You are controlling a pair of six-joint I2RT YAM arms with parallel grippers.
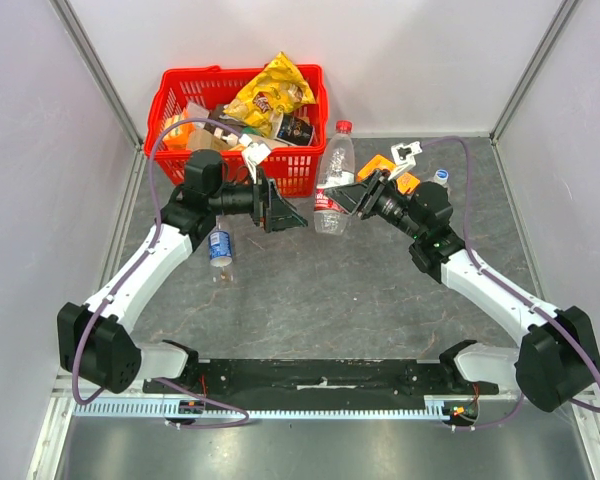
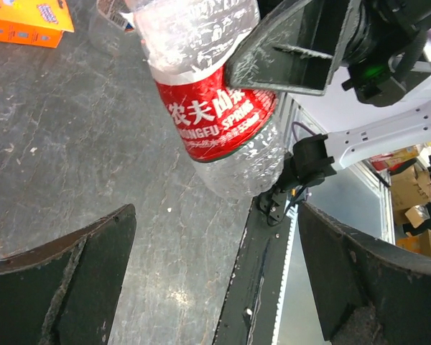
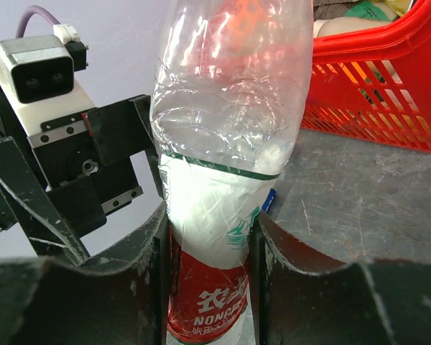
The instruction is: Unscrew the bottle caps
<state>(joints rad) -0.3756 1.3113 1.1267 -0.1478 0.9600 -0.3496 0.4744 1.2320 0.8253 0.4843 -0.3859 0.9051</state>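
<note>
red label (image 2: pixel 215 118) on the clear bottle (image 2: pixel 201 43): white Chinese characters 农夫山, a fourth one lost at the label's curve; under them white capitals "NONGFU SPRING", first letter half turned away. right wrist view, same label (image 3: pixel 205 305): "NONG" readable, rest hidden. orange box (image 2: pixel 21 21) left of the bottle: print unreadable

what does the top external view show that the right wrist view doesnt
Only the top external view: the red cap on the red-labelled bottle, the orange box with a small bottle beside it, and both arms in full.
Only the right wrist view: a close look at the right gripper, its fingers pressed against both sides of the bottle at the label, and the thin green line at the label's top edge.
Both: the red-labelled bottle, the red basket and the left gripper beside the bottle.
</note>
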